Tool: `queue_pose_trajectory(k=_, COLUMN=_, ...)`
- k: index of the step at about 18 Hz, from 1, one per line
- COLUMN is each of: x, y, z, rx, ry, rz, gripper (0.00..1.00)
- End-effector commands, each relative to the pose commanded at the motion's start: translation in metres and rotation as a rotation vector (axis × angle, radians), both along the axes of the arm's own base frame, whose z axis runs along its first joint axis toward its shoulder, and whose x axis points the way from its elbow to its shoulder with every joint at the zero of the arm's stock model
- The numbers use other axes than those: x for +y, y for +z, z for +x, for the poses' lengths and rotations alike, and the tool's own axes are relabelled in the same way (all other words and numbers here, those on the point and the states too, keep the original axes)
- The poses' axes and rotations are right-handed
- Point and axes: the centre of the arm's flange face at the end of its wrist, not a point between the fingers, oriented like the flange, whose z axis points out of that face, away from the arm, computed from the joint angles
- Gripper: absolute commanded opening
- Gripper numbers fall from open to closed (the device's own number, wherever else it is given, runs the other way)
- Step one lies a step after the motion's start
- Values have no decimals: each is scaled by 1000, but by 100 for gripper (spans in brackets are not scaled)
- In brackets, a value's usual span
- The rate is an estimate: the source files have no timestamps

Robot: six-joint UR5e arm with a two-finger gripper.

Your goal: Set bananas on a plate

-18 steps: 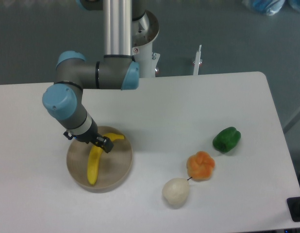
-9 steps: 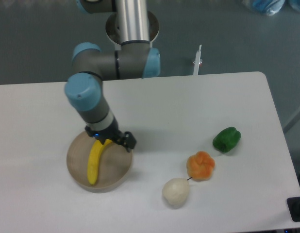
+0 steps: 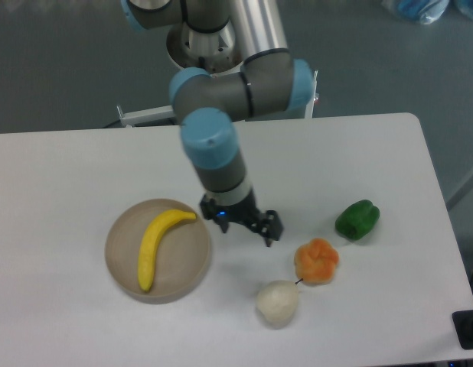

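Yellow banana flat on plate, left of empty parted jaws.

The arm reaches down from the rear, wrist vertical, its gripper holding nothing

arm: silver-grey tubes | joints: light-blue caps | end effector: small, black, blue light spot

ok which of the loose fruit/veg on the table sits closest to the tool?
The orange fruit, just right of and below the tool; the whitish lump and green pepper lie farther off.
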Motion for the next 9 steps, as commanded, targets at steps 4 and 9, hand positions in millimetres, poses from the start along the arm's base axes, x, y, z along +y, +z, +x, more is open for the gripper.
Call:
queue_pose_trajectory(k=4, x=-8, y=26, z=-43, rx=45, ry=-136, rz=-29, gripper=100)
queue_pose_trajectory(k=9, x=-8, y=29, z=-70, rx=31, ry=-127, rz=-44, gripper=100)
